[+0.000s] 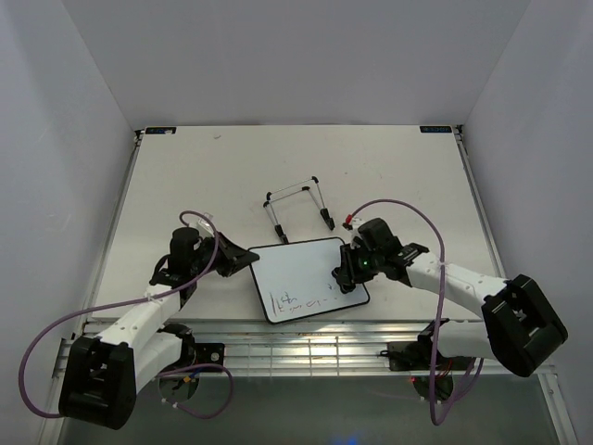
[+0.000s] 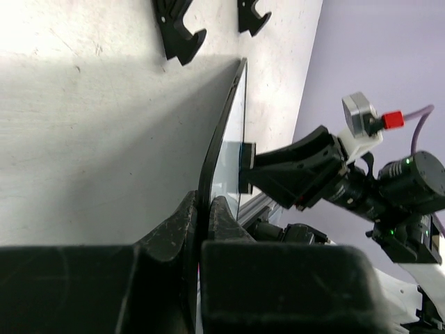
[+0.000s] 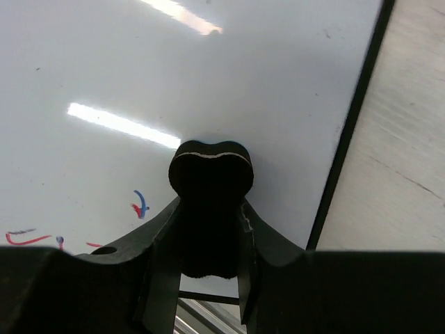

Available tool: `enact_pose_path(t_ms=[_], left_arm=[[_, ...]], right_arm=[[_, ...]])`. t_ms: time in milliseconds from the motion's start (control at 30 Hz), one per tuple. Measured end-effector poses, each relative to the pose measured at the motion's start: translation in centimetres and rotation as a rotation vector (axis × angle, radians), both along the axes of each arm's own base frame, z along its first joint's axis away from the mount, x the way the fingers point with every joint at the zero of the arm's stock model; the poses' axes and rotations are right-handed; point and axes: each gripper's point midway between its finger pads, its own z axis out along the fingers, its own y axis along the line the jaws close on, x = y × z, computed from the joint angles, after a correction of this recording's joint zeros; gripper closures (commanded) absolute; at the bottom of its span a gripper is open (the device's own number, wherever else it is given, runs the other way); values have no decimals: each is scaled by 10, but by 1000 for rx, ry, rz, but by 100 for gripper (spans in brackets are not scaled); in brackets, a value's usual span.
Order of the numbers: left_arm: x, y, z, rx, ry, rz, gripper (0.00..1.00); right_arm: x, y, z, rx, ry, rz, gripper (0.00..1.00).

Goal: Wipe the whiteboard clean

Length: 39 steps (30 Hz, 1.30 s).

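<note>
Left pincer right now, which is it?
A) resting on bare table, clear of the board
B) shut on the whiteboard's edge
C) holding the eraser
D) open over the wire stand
B: the left wrist view shows the left pincer clamped on the thin edge of the whiteboard, while the eraser is in the right pincer, against the board's face.

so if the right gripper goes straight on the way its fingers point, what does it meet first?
The whiteboard face. The eraser clamped in the right gripper points straight at it and may be in contact; depth is unclear.
</note>
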Motion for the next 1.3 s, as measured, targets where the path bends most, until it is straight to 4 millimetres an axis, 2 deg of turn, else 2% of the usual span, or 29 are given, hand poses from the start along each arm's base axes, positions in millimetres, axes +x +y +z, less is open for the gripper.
enact_pose_path(t_ms=[100, 367, 567, 667, 833, 967, 1167, 1300], left_arm=[[4, 5, 2, 6, -25, 28, 100], [16, 17, 1, 52, -76, 97, 100], [12, 19, -4, 52, -71, 108, 100], [8, 17, -4, 38, -66, 109, 100], [3, 15, -2, 12, -66, 122, 100], [0, 16, -4, -2, -64, 139, 100], [2, 17, -7, -20, -50, 170, 100], [5, 19, -7, -12, -58, 185, 100]], right_arm=[[-9, 18, 4, 4, -24, 59, 92], [-28, 83, 21, 18, -57, 186, 92], [-46, 131, 43, 125, -52, 266, 92], [-56, 142, 49, 159, -47, 308, 92], [-67, 145, 55, 173, -48, 337, 92], [-86, 150, 60, 143, -51, 372, 92], [-117, 198, 90, 141, -102, 458, 92], [-118, 213, 84, 96, -113, 457, 92]])
